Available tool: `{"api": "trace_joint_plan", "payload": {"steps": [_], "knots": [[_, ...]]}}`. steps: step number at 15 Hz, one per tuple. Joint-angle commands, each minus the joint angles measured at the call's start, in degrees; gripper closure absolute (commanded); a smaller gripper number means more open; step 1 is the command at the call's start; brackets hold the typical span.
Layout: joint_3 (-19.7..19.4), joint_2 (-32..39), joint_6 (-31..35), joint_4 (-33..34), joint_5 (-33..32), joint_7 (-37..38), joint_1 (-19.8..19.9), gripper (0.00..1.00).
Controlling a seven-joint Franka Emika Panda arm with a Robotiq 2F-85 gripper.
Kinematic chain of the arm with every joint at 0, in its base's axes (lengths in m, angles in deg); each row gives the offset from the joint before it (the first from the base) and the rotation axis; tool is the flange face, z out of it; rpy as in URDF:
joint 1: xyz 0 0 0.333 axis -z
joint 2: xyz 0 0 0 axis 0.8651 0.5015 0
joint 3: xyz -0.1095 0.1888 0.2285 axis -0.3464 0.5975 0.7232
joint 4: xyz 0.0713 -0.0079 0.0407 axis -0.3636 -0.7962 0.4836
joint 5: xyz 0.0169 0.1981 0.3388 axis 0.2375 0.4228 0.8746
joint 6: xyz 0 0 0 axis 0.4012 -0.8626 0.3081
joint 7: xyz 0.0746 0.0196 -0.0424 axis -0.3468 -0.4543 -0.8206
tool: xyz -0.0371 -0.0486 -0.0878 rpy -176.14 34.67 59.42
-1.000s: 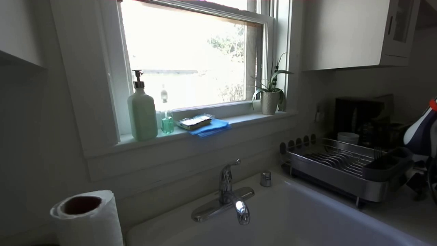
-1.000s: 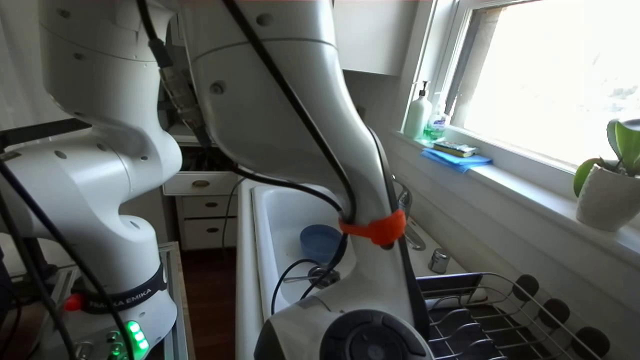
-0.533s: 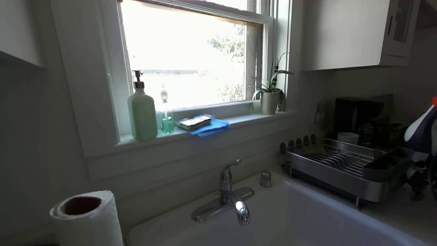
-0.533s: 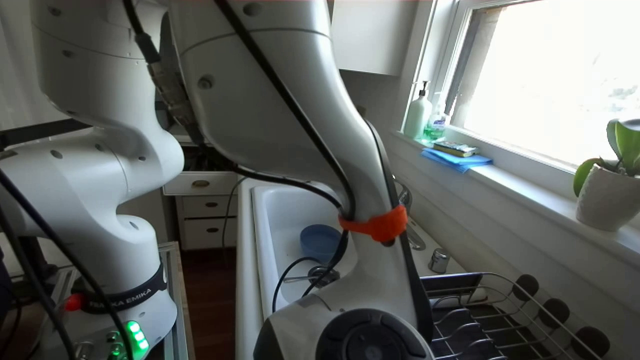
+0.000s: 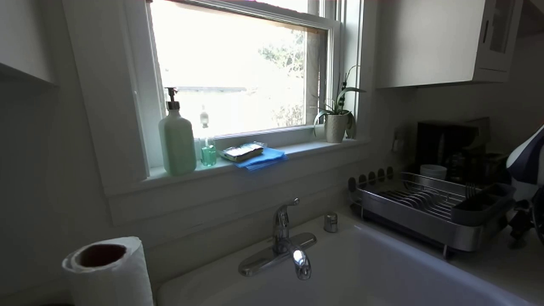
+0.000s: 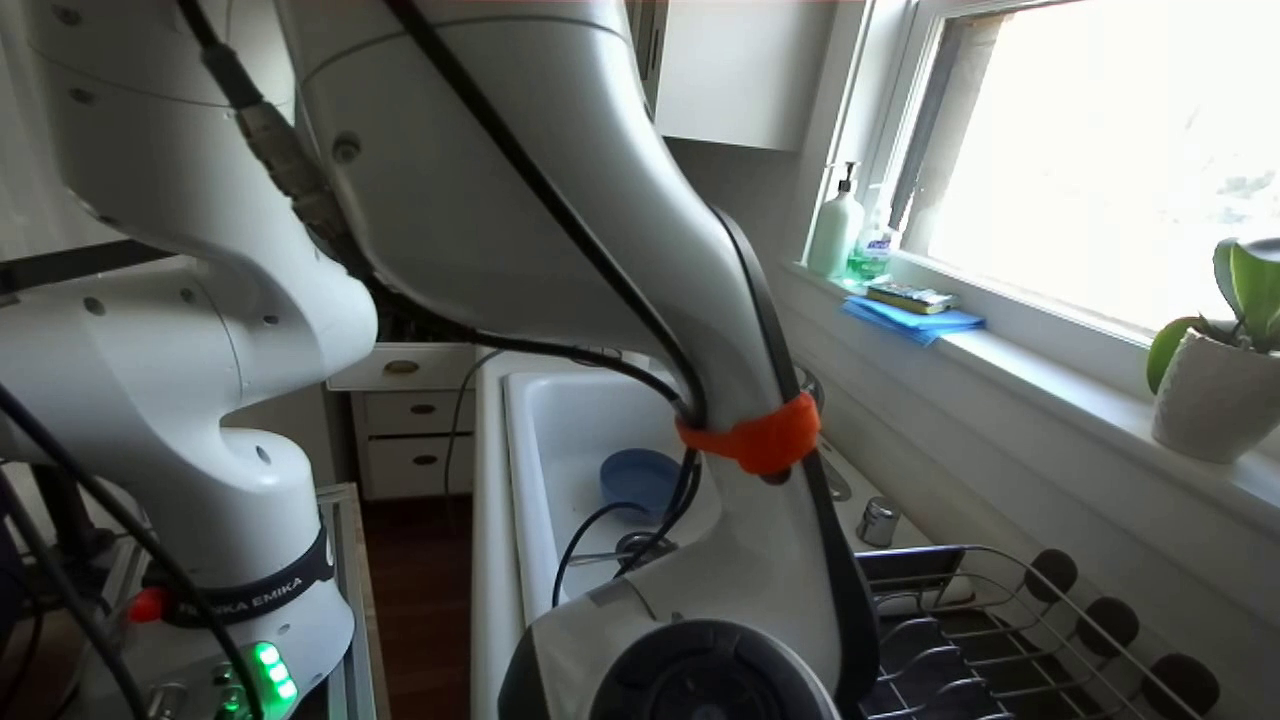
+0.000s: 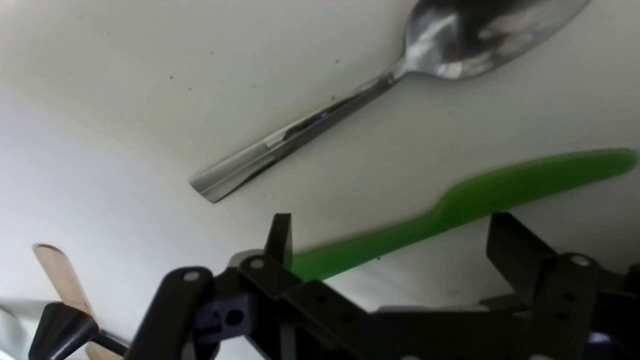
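In the wrist view my gripper (image 7: 391,216) stands open, with nothing held between its fingers. A green knife (image 7: 470,200) lies on the white surface (image 7: 125,175) below, running across the gap and past the right finger. Its handle end is hidden behind the left finger (image 7: 281,235). Farther up lies a metal spoon (image 7: 460,45), bowl to the upper right and partly cut off. At lower left are a wooden piece (image 7: 60,275) and a black cone-shaped thing (image 7: 62,330). My arm (image 6: 760,520) fills much of an exterior view; the gripper is out of frame there.
A dish rack (image 5: 403,214) stands beside the sink (image 6: 560,430), which has a blue bowl (image 6: 635,480) in it. Behind the sink is a faucet (image 5: 280,229). The windowsill bears a soap bottle (image 5: 177,144) and a plant pot (image 5: 335,128). A paper roll (image 5: 110,280) is at left.
In an exterior view the upper arm has shifted left, while the orange strap has risen a little. The arm part at the right edge of an exterior view has slid slightly right.
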Motion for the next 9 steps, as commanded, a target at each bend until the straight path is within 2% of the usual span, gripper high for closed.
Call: {"api": "trace_joint_plan", "payload": {"steps": [1, 5, 9], "knots": [[5.5, -1.6, 3.0, -1.7, 4.7, -2.5, 4.3, 0.0], [13.2, -1.1, 8.0, -2.4, 8.6, -4.4, 10.3, 0.0], [16.6, 0.3, 11.5, -3.5, 7.4, -3.9, 13.0, 0.0]]}}
